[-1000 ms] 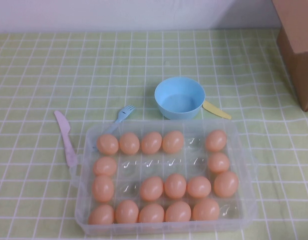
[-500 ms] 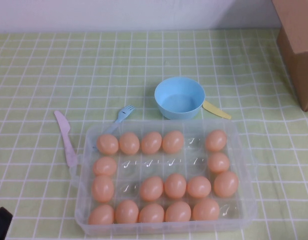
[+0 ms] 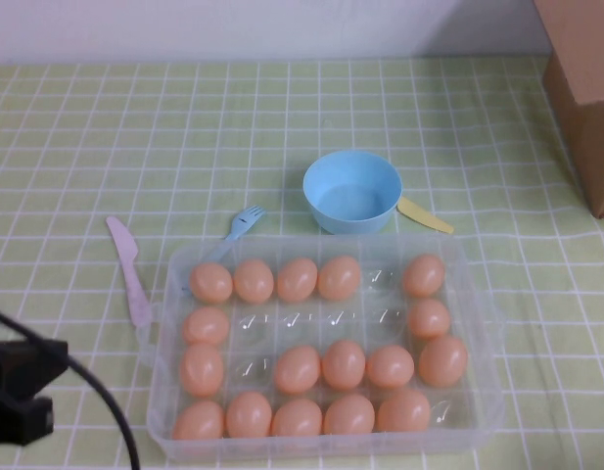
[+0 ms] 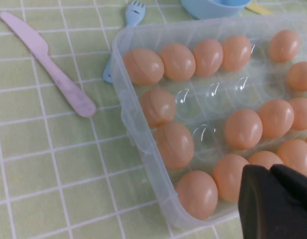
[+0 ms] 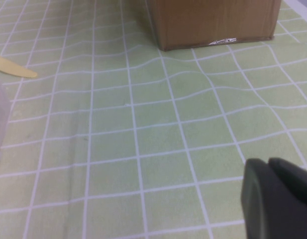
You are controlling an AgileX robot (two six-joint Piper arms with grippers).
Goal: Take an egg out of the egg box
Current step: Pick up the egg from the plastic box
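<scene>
Now left end effector (image 4: 272,172), fingers together, has entered at counter's near-left corner beside the egg box (image 3: 478,294); approach begun. Target egg (image 3: 199,421) sits in near-left well. Right end effector (image 5: 272,164) closed, near cardboard box (image 5: 213,22)

egg box (image 3: 483,294) open-topped, bowl (image 3: 351,190) just behind, fork (image 3: 238,228) & knife (image 3: 127,269) at left

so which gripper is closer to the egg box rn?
Left. The left gripper, shut, hangs at the egg box's near left corner; the right gripper is over bare cloth near the cardboard box.
</scene>
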